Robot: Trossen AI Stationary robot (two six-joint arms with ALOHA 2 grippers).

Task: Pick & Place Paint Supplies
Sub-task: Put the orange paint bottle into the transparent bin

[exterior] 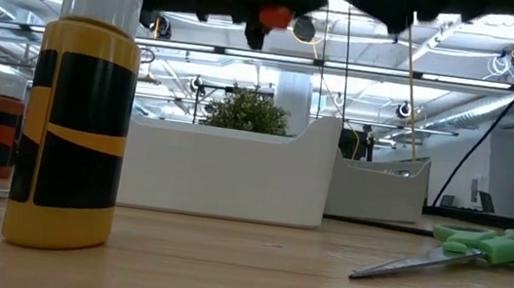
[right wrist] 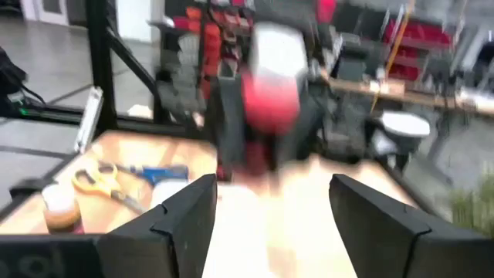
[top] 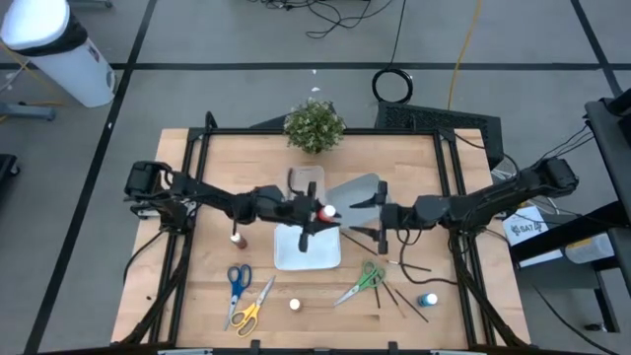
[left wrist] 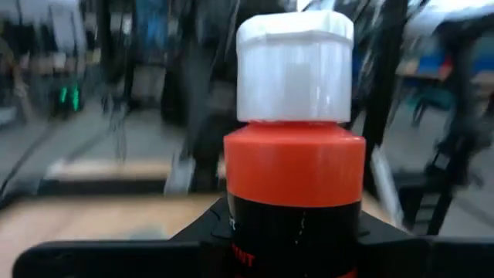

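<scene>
1. The left tool (top: 317, 213) hangs above the white tray (top: 307, 248) at mid-bench, clenched on the red paint bottle (top: 326, 211). The left wrist view shows the bottle upright between the fingers, its white cap on top.
2. The right tool (top: 378, 214) faces it from just beside, over the grey tray (top: 357, 189). Its fingers (right wrist: 182, 218) stand released, with nothing between them; the red bottle shows beyond the gap, apart from them.
3. A brown paint bottle (top: 237, 238) stands on the bench (top: 197, 296) to the left of the white tray.
4. Blue-handled scissors (top: 237, 282) and yellow-handled scissors (top: 249, 309) lie near the front-left of the bench, just beside each other.
5. A small bottle with a whitish cap (top: 294, 305) stands in front of the white tray; the low view shows it close up as a yellow bottle with a black label.
6. Green-handled scissors (top: 363, 281) lie right of that tray, with thin dark brushes (top: 399, 295) just beside them.
7. A blue paint bottle (top: 427, 299) sits near the front-right.
8. A potted plant (top: 315, 126) stands at the back edge of the bench.
</scene>
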